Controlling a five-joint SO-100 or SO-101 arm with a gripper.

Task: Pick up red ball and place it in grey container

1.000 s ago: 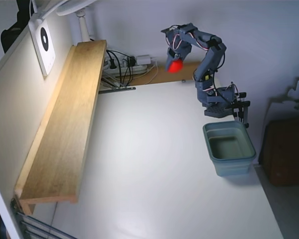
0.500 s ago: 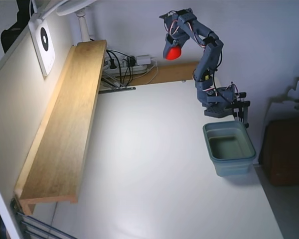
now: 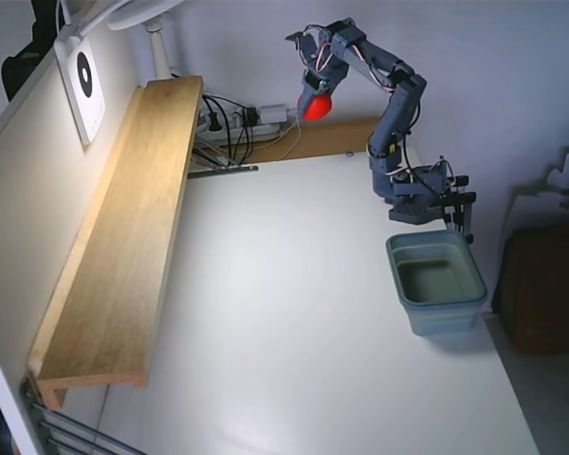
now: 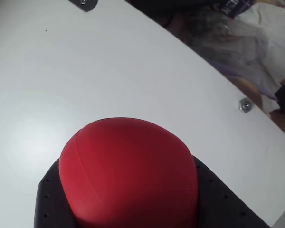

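With the ball (image 3: 314,106) squeezed between its jaws, the gripper (image 3: 313,102) hangs high over the table's (image 3: 294,313) far edge, well apart from the tub (image 3: 436,282). Lifted this high, likely to clear the tub's rim. Wrist view: ball (image 4: 128,173) fills the frame, seated firmly. Tub sits empty beside the arm's base.

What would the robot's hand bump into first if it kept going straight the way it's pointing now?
Probably the white table. The hand, shut on the red ball, points down and left in the fixed view, and the wrist view shows mostly bare tabletop ahead. Depth is unclear, so this is hedged.
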